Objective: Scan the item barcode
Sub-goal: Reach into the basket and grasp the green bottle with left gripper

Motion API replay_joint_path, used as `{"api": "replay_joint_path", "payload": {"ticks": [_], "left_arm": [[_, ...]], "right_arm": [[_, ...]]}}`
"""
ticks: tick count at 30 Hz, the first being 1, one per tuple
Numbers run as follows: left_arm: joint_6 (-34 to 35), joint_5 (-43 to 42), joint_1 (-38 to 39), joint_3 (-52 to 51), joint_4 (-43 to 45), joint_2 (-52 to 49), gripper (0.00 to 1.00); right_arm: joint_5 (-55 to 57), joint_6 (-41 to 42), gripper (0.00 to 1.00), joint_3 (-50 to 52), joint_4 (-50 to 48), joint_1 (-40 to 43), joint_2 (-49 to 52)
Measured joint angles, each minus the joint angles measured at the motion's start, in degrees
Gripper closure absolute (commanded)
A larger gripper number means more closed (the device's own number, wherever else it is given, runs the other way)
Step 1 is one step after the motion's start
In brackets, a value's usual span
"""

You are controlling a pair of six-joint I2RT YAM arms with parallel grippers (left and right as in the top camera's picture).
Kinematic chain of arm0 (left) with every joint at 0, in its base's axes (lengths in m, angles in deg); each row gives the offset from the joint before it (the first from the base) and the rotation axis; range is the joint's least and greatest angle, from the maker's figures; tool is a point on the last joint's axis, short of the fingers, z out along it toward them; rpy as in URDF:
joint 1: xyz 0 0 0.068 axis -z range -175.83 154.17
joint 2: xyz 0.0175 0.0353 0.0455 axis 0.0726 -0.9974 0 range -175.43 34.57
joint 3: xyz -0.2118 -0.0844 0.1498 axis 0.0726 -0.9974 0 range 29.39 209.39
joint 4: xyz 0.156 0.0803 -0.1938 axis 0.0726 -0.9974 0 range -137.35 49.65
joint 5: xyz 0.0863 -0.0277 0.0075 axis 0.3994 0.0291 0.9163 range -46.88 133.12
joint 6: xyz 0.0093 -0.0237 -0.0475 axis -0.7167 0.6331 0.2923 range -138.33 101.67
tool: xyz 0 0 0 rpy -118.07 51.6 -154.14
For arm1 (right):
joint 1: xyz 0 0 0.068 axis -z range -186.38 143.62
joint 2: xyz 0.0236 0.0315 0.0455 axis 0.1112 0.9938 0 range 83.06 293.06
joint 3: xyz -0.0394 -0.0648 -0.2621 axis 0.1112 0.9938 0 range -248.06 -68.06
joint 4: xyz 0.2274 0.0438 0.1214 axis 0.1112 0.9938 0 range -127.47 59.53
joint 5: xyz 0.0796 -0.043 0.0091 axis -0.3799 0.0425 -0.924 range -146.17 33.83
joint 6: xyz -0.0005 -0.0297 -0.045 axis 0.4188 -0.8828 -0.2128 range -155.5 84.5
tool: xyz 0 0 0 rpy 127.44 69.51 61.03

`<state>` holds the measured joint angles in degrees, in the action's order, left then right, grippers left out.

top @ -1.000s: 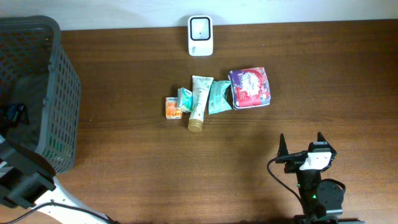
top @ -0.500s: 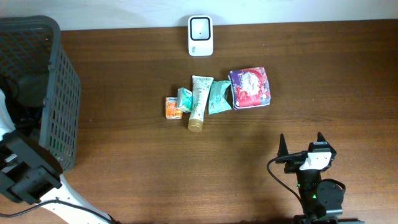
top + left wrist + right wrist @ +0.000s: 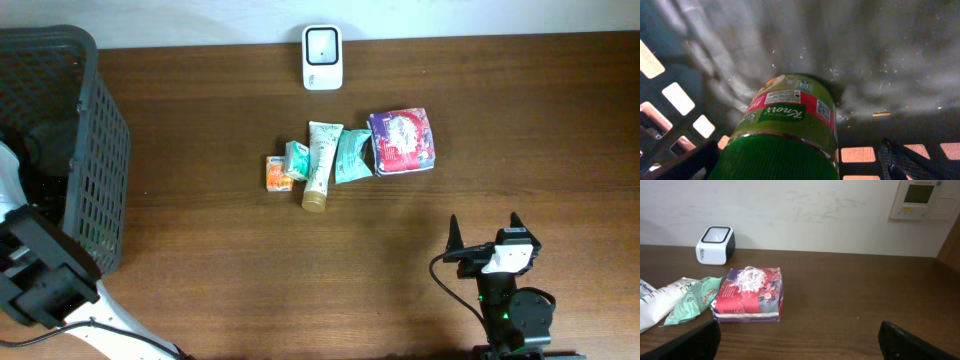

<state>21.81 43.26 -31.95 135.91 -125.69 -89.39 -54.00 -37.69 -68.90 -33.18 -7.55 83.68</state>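
Gaping left gripper (image 3: 792, 165) hangs over bottle (image 3: 790, 107) inside basket (image 3: 95, 150).

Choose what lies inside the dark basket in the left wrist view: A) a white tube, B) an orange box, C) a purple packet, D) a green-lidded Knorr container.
D: the left wrist view shows only a green-lidded Knorr container, lying on the floor of the basket.
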Motion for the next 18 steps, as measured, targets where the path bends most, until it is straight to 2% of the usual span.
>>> {"api": "replay_joint_path", "payload": {"ticks": [15,16,18], "left_arm": [[0.0,-5.3,0.0,-0.1,-1.9,0.0,0.0],[0.0,-5.4,0.0,-0.1,-1.6,0.0,0.05],[0.0,-5.5,0.0,-0.1,-0.4,0.0,0.07]], "right_arm": [[0.0,0.0,0.01,0.0,0.0,0.0,0.0],[0.0,0.0,0.01,0.0,0.0,0.0,0.0],[0.0,0.0,0.01,0.0,0.0,0.0,0.0]]}}
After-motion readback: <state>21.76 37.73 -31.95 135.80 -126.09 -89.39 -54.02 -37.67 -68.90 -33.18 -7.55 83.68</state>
